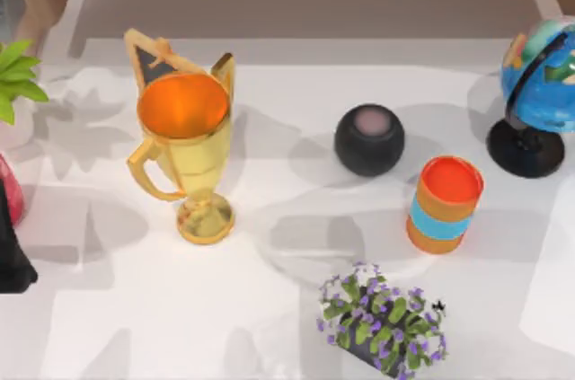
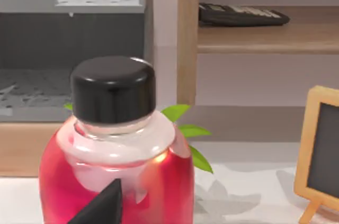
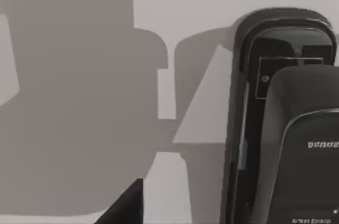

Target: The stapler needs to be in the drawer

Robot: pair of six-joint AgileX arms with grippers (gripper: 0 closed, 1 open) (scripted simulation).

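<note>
Right wrist view places the stapler [image 3: 286, 123] — black, lying flat on the white table [image 3: 212, 1] — close under the right arm's camera; one dark fingertip [image 3: 127, 208] shows, and finger spread cannot be told. Centre over the stapler's body before descending. Left wrist view faces a red bottle [image 2: 114, 176] — that arm sits idle.

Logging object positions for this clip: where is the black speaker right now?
In the top view the black speaker sits right of centre on the table, between the gold trophy and the globe, just behind the orange cup.
</note>
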